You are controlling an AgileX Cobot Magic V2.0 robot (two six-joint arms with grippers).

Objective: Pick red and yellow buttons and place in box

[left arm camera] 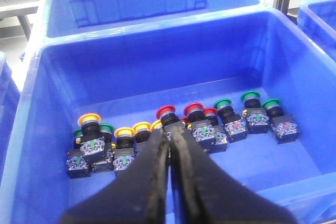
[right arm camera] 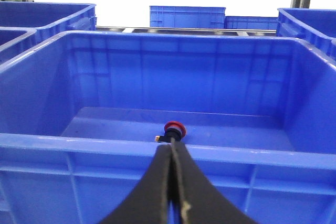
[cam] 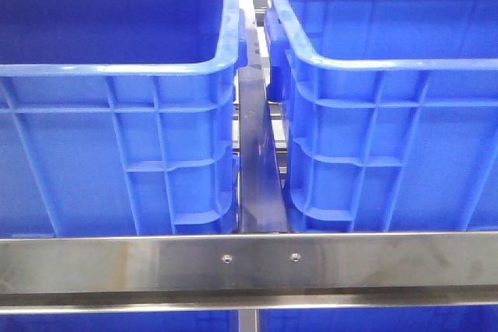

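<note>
Showing two blue crates [cam: 117,114] side by side.

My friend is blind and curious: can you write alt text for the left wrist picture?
A shut black pincer hangs over a blue crate holding a row of push buttons: yellow-capped at one end, red-capped in the middle, green-capped at the other. Another blue crate sits behind.

Bright, even light from overhead here; the steel rail [cam: 249,262] up front glares softly. Beyond the far crates [right arm camera: 187,17] the background is blown out white. Both sets of dark fingers [left arm camera: 157,182] sit blurred, too close for focus.
</note>
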